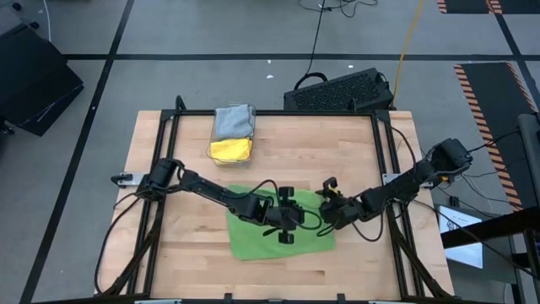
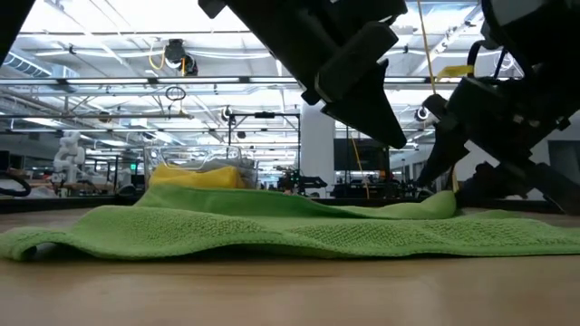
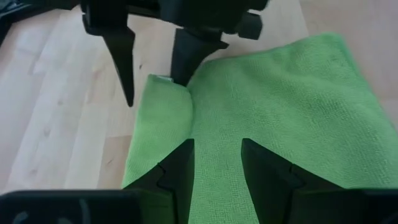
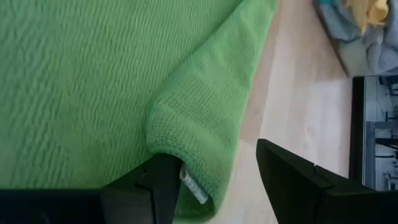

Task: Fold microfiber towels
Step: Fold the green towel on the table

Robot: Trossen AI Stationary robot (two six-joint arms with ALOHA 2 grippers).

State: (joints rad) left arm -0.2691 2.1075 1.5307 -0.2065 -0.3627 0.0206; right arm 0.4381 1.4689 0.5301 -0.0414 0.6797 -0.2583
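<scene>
- We find a bright green towel (image 1: 270, 230) spread on the wooden table (image 1: 169, 262), toward the near edge and roughly midway across; in the low view it (image 2: 272, 231) lies mostly flat with shallow wrinkles.
- We note the left gripper (image 1: 287, 221) low over the middle of this towel. In the left wrist view its fingers (image 3: 264, 177) stand apart with bare green cloth between them; we see nothing held.
- We note the right gripper (image 1: 327, 201) at the towel's far right corner, close to the left gripper. In the right wrist view that corner is curled back over the cloth, with a white tag (image 4: 194, 185) showing beneath the fold.
- One right finger (image 4: 163, 186) touches the turned-up corner; the other finger stands clear over bare wood. The jaws stand well apart, and no cloth is pinched.
- A clear plastic bin (image 1: 230, 135) sits toward the far edge of the table, left of centre, well apart from the green towel. It holds a grey towel (image 1: 234, 120) and a yellow towel (image 1: 230, 149).
- A black perforated case (image 1: 342, 91) lies on the floor beyond the table's far edge.
</scene>
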